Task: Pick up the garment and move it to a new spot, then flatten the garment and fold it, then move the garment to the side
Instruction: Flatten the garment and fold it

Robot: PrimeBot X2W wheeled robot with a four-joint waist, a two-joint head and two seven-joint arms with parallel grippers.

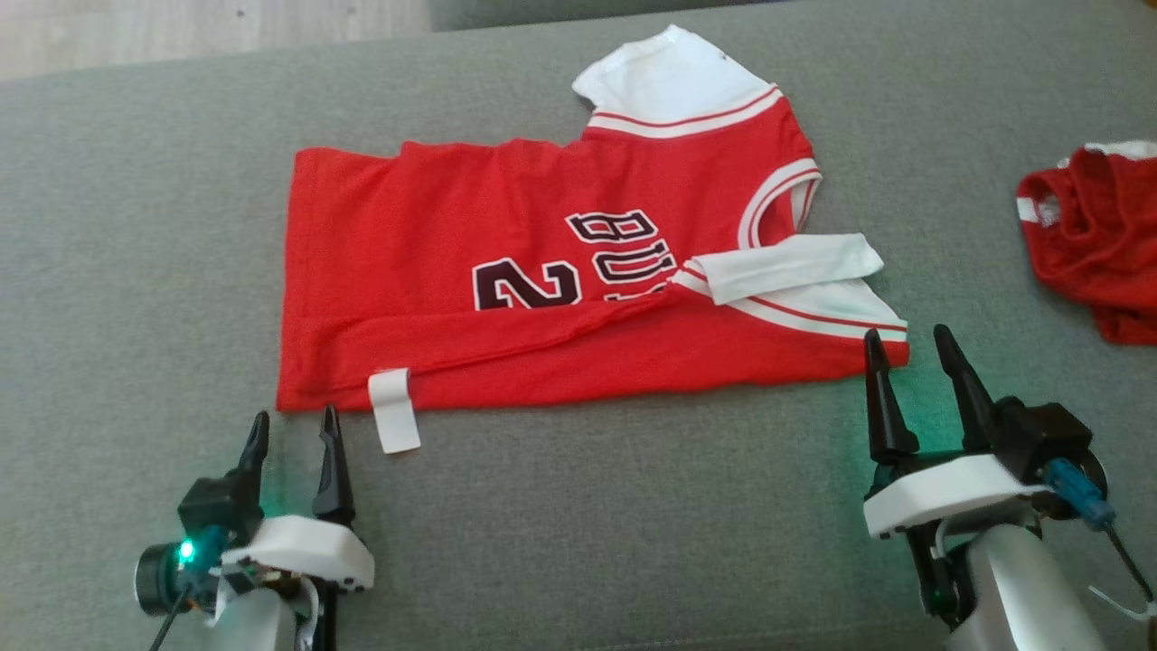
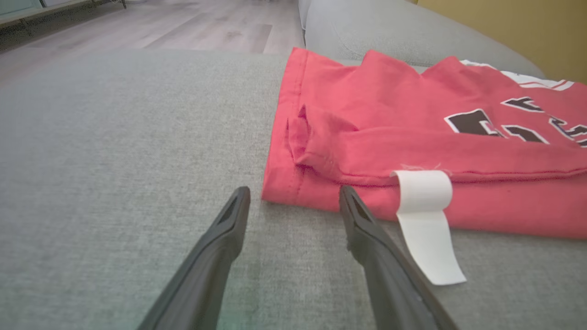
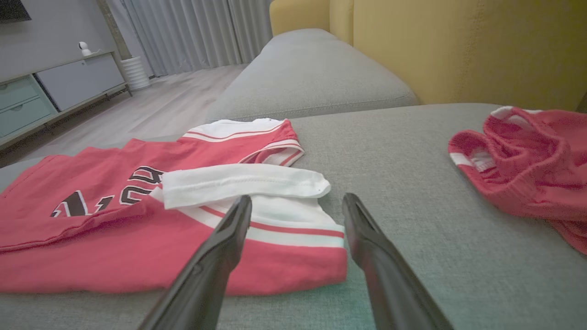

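The biggest thing here is the big grey sofa cushion [image 1: 136,271], and everything lies on it. In the middle is the red shirt [image 1: 407,244], spread out sideways with its bottom to the robot's left and its neck to the right. The side near the robot is doubled over in a long strip, so I think the folding has begun. A white sleeve [image 1: 786,267] is tucked in across the top. Far off to the right sits another red crumpled piece of clothing [image 1: 1094,244], well apart from the shirt. The right gripper [image 1: 907,336] is wide open at the shirt's near right corner. The left gripper [image 1: 294,420] is wide open too, holding nothing, just by the near left corner. I think they wait at both ends so they can lift the long edge evenly. A little white label [image 1: 394,411] sticks out from the near edge.
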